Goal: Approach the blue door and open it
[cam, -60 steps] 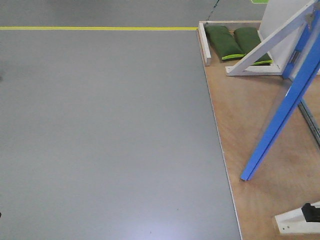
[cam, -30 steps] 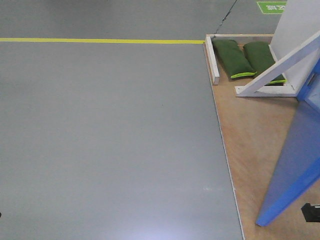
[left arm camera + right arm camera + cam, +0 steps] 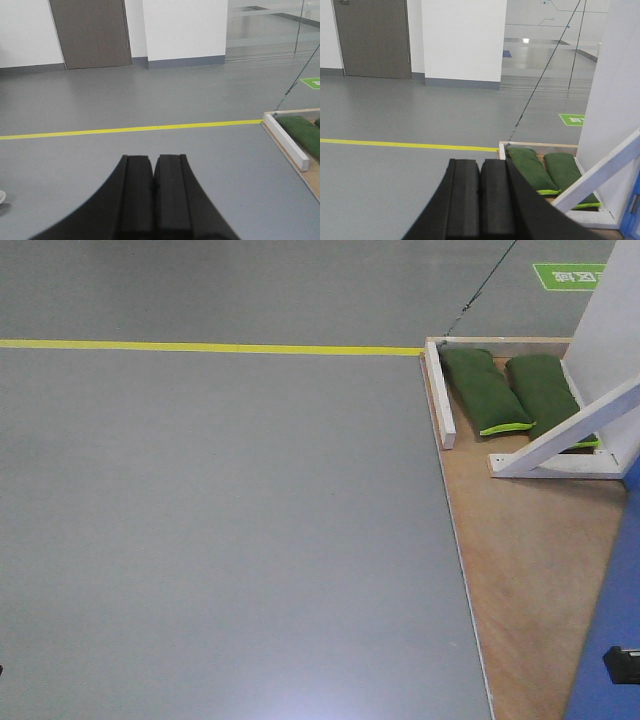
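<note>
Front view: we logged the tall glossy bright-blue door panel [image 3: 620,610] at the lower right edge of frame. Only a slanted slice of it was visible. It stood over the light-brown plywood platform [image 3: 520,560], and neither handle nor lock was in frame.

Left wrist view: the left gripper [image 3: 153,161] had its two black pads pressed flat together with nothing between them.

Right wrist view: the right gripper [image 3: 480,164] was likewise closed on nothing.

Both grippers pointed out over the smooth grey floor [image 3: 220,540], and neither touched the door.

At the platform's far corner, two dark-green sandbags [image 3: 487,390] lay side by side. A white slanted wooden brace [image 3: 565,430] crossed in front of the right one. A thin yellow floor line [image 3: 200,345] ran across the floor and met the platform's corner.
</note>
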Motion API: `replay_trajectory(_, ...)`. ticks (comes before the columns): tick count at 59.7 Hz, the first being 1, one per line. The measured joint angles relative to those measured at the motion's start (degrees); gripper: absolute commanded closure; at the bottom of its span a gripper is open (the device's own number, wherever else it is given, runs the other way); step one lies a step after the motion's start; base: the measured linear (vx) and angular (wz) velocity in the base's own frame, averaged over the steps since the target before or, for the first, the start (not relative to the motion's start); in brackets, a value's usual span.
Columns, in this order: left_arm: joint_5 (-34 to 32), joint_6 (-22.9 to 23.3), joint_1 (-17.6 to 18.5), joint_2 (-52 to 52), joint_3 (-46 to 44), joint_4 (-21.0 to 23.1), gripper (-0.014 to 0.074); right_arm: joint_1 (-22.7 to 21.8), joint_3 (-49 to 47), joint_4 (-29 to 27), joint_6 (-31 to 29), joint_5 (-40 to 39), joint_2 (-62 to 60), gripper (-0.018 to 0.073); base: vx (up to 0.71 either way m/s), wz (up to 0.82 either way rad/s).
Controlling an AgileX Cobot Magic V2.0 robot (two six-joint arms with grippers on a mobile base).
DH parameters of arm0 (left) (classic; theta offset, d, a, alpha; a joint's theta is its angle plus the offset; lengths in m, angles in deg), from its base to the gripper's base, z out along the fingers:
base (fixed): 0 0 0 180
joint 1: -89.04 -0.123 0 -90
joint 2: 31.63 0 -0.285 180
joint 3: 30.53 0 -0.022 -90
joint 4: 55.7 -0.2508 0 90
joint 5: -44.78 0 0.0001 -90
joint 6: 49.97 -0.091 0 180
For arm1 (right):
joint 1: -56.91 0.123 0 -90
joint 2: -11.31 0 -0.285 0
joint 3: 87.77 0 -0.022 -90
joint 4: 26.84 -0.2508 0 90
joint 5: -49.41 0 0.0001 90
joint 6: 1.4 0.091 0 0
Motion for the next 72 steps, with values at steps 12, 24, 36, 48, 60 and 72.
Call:
replay_trajectory(12, 0.0, 0.0, 0.0, 0.0, 0.0, 0.0, 0.0526, 0.0, 0.0, 0.0, 0.0, 0.0, 0.0, 0.0567, 0.23, 0.02)
replay_trajectory(24, 0.0, 0.0, 0.0, 0.0, 0.0, 0.0, 0.0526, 0.0, 0.0, 0.0, 0.0, 0.0, 0.0, 0.0567, 0.1, 0.0)
replay_trajectory(36, 0.0, 0.0, 0.0, 0.0, 0.0, 0.0, 0.0526, 0.0, 0.0, 0.0, 0.0, 0.0, 0.0, 0.0567, 0.03, 0.0)
replay_trajectory(48, 0.0, 0.0, 0.0, 0.0, 0.0, 0.0, 0.0526, 0.0, 0.0, 0.0, 0.0, 0.0, 0.0, 0.0567, 0.0, 0.0)
replay_trajectory(60, 0.0, 0.0, 0.0, 0.0, 0.0, 0.0, 0.0526, 0.0, 0.0, 0.0, 0.0, 0.0, 0.0, 0.0567, 0.0, 0.0)
replay_trajectory(72, 0.0, 0.0, 0.0, 0.0, 0.0, 0.0, 0.0526, 0.0, 0.0, 0.0, 0.0, 0.0, 0.0, 0.0567, 0.0, 0.0)
